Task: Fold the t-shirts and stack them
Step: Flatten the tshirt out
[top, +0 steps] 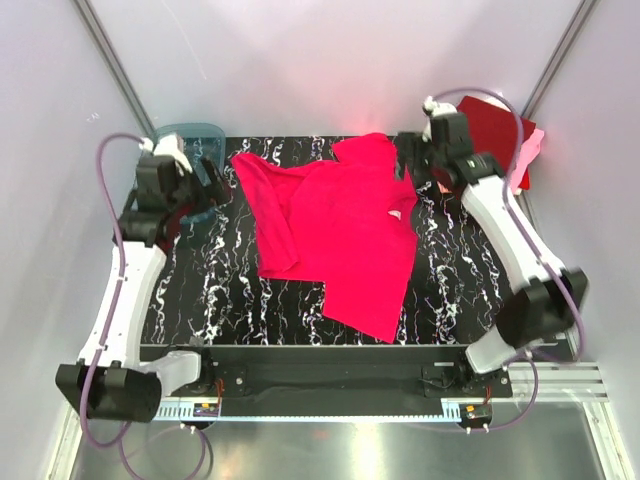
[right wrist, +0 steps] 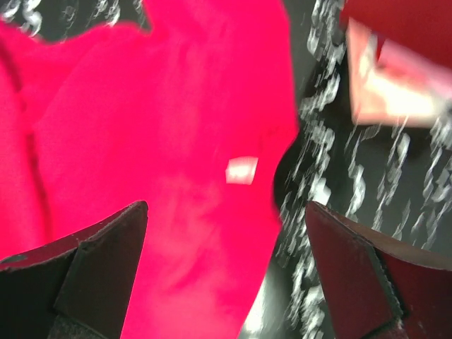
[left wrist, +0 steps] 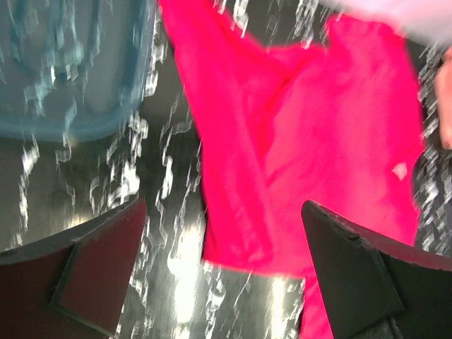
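- Centrally, the bright red t-shirt (top: 335, 235) lies rumpled on the desk (top: 220, 290).
- Left hand (top: 205, 188), fingers apart and empty, sits upper left beside the blue tub (top: 190, 135).
- Right hand (top: 408, 158), fingers apart, hovers over the shirt's upper-right edge; the maroon t-shirt (top: 497, 125) lies beyond.

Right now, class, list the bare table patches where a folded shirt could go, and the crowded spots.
Bare: near-left table between the left arm and the bright shirt; near-right strip between shirt and right arm. Crowded: far-left by the tub and left gripper; far-right by the stacked shirts and right gripper.
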